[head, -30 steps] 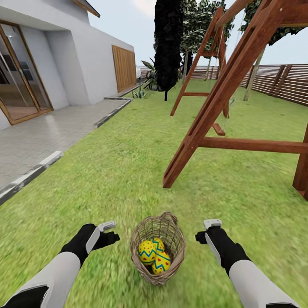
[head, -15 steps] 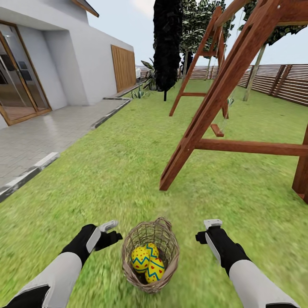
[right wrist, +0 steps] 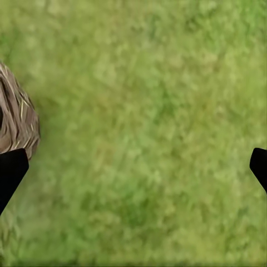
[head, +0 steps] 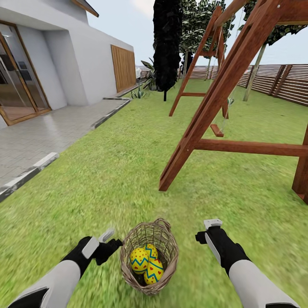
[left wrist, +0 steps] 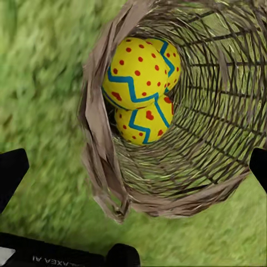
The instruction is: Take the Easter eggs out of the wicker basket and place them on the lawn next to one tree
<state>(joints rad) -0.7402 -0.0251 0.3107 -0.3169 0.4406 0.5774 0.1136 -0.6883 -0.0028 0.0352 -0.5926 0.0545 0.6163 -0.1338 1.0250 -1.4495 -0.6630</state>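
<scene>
**All three eggs in the basket, none moved yet**

The wicker basket (head: 149,258) sits on the lawn (head: 111,171) at the bottom centre of the head view, between the two arms. The three Easter eggs (head: 146,264) lie packed together inside it, so the task is at its start: every egg has to come out and go beside one tree.

The left gripper (head: 110,240) is at lower left, close against the basket's rim, its fingers spread wide (in the left wrist view the black tips sit at opposite edges). The right gripper (head: 208,229) hangs at lower right, apart from the basket, fingers likewise spread and empty.

The third egg (left wrist: 171,55) is mostly hidden behind the top one. A pale leaning trunk (head: 253,72) at upper right is too distant to judge clearly.
</scene>
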